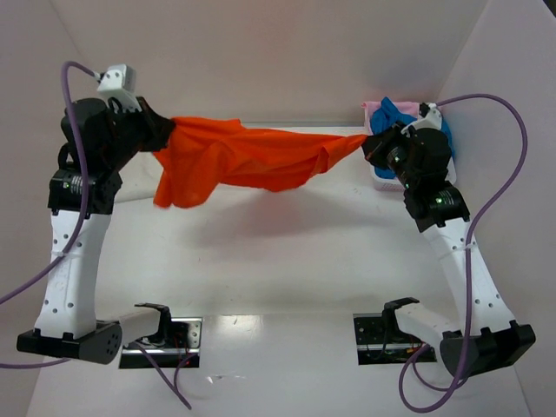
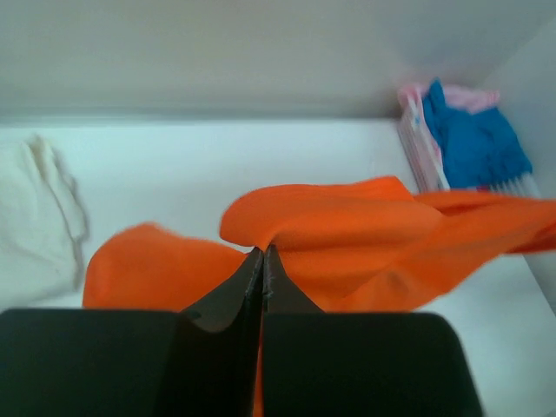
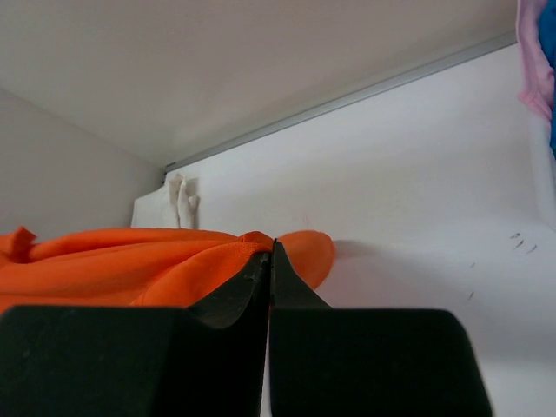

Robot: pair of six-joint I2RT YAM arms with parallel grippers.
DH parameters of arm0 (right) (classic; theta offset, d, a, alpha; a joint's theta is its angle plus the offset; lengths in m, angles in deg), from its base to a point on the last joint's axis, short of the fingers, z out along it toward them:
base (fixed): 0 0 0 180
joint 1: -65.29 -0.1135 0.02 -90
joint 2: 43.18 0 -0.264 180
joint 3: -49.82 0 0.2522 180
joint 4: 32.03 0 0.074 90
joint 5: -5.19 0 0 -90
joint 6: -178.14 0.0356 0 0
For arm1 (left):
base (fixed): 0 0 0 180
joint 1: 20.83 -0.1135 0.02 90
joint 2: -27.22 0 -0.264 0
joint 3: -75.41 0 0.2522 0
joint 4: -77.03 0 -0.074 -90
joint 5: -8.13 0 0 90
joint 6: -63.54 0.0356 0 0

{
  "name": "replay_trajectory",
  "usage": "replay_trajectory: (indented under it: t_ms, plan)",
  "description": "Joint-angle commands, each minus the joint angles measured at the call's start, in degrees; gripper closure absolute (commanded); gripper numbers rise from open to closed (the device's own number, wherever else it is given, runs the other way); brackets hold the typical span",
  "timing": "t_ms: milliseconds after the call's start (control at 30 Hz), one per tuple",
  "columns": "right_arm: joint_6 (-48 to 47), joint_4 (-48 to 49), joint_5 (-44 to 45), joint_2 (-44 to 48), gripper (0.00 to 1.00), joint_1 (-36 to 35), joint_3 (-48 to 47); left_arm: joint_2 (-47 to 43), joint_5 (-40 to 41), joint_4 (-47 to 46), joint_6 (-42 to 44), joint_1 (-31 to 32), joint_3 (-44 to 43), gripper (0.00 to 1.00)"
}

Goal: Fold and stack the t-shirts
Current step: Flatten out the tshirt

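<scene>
The bright orange t-shirt (image 1: 243, 156) hangs stretched in the air between both arms, above the back of the table. My left gripper (image 1: 167, 132) is shut on its left end, jaws pinched on orange cloth (image 2: 330, 230) in the left wrist view. My right gripper (image 1: 367, 144) is shut on the right end, with orange cloth (image 3: 130, 261) bunched at its tips. A blue t-shirt (image 1: 395, 113) and a pale pink t-shirt (image 1: 375, 109) lie in the white basket (image 1: 382, 181) at the back right. A cream-white t-shirt (image 2: 35, 217) lies on the table at the far left.
White walls close in the table at the back and on both sides. The basket (image 2: 417, 156) stands against the right wall. Two black mounts (image 1: 161, 334) (image 1: 387, 334) sit at the near edge by the arm bases.
</scene>
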Motion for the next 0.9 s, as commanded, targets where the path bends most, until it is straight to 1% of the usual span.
replay_trajectory:
  t_ms: [0,67,100,133,200,267,333,433,500,533,567,600,667,700,800,833,867]
  plan:
    - [-1.28,-0.6,1.03,2.33,1.0,0.69,4.0,-4.15,-8.94,1.17,-1.76,-0.35,8.28,1.0]
    - [-1.28,-0.6,0.34,2.86,1.0,0.69,6.77,-6.12,-13.24,1.6,-4.26,-0.35,14.23,1.0]
    - [-1.28,-0.6,0.33,2.87,1.0,0.69,8.69,-8.11,-16.73,1.34,-6.1,-0.35,19.13,1.0]
    - [-1.14,-0.6,0.33,3.01,1.0,0.69,9.81,-9.81,-18.27,0.48,-8.88,-0.14,22.13,1.0]
    - [-0.75,-0.47,0.33,3.39,1.0,0.69,12.82,-12.91,-19.91,0.02,-11.05,0.62,30.0,1.0]
    - [-0.75,-0.08,-0.28,3.39,1.0,0.69,15.15,-14.95,-20.44,0.21,-12.4,1.66,34.02,1.0]
    - [-0.75,0.05,-0.28,3.29,1.0,0.69,16.63,-14.96,-21.66,0.93,-13.1,1.79,37.76,1.0]
    - [-0.75,0.65,-0.28,2.78,1.0,0.69,18.28,-14.96,-21.54,1.43,-13.73,2.9,40.27,0.99]
    - [-0.69,1.24,-0.28,2.34,1.0,0.69,19.55,-14.35,-20.11,1.49,-13.73,3.95,42.5,0.94]
    - [-0.23,1.24,-0.28,2.28,1.0,0.69,19.56,-14.34,-18.95,1.95,-13.73,3.95,43.12,0.9]
    - [-0.22,1.3,-0.23,1.82,1.0,0.69,19.56,-14.34,-18.82,1.95,-13.73,3.95,43.74,0.74]
    - [-0.22,1.76,0.24,1.81,1.0,0.69,19.56,-14.28,-17.82,1.95,-13.73,3.95,44.34,0.64]
    - [-0.22,1.77,0.24,1.11,1.0,0.69,19.56,-13.76,-16.0,1.95,-13.12,3.95,44.82,0.53]
    - [-0.22,1.81,0.24,1.05,1.0,0.69,19.56,-13.2,-15.52,1.95,-13.12,3.95,44.82,0.44]
    - [-0.22,2.3,0.24,-0.12,1.0,0.69,20.08,-11.76,-15.51,1.92,-13.09,3.98,44.82,0.4]
    - [-0.22,2.32,0.24,-0.12,1.0,0.69,20.11,-10.98,-15.51,1.17,-12.59,4.56,44.82,0.34]
    - [-0.22,2.82,0.24,-0.12,1.0,0.69,20.69,-10.2,-15.49,1.14,-12.59,4.57,44.82,0.32]
